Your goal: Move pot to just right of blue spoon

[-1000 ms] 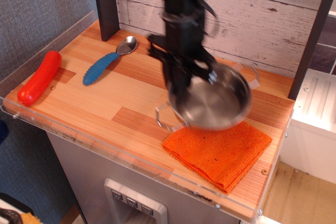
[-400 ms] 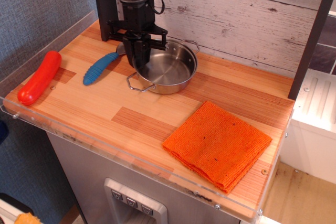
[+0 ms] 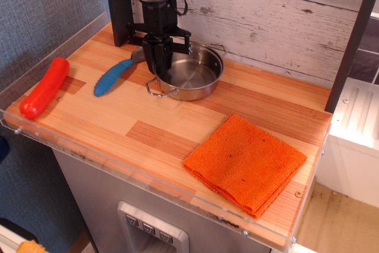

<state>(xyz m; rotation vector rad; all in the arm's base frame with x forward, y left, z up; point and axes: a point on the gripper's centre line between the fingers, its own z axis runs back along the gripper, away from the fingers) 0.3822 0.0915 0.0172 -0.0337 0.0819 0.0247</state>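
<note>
The shiny steel pot (image 3: 192, 75) with two wire loop handles sits on the wooden counter just right of the blue spoon (image 3: 113, 76). The spoon lies slanted, blue ribbed handle toward the front left, its silver bowl partly hidden behind the gripper. My gripper (image 3: 160, 63) hangs from above at the pot's left rim, fingers down over the rim. The jaws look closed on the rim, but the fingertips are dark and hard to separate.
A red sausage-shaped object (image 3: 44, 87) lies at the left front. A folded orange cloth (image 3: 246, 161) lies at the front right. A dark post (image 3: 118, 4) stands at the back left. A clear plastic lip (image 3: 89, 155) runs along the counter's front edge.
The pot was carried from above the orange cloth leftward to beside the spoon and now rests on the counter. In the last half second the gripper and pot shifted only slightly.
</note>
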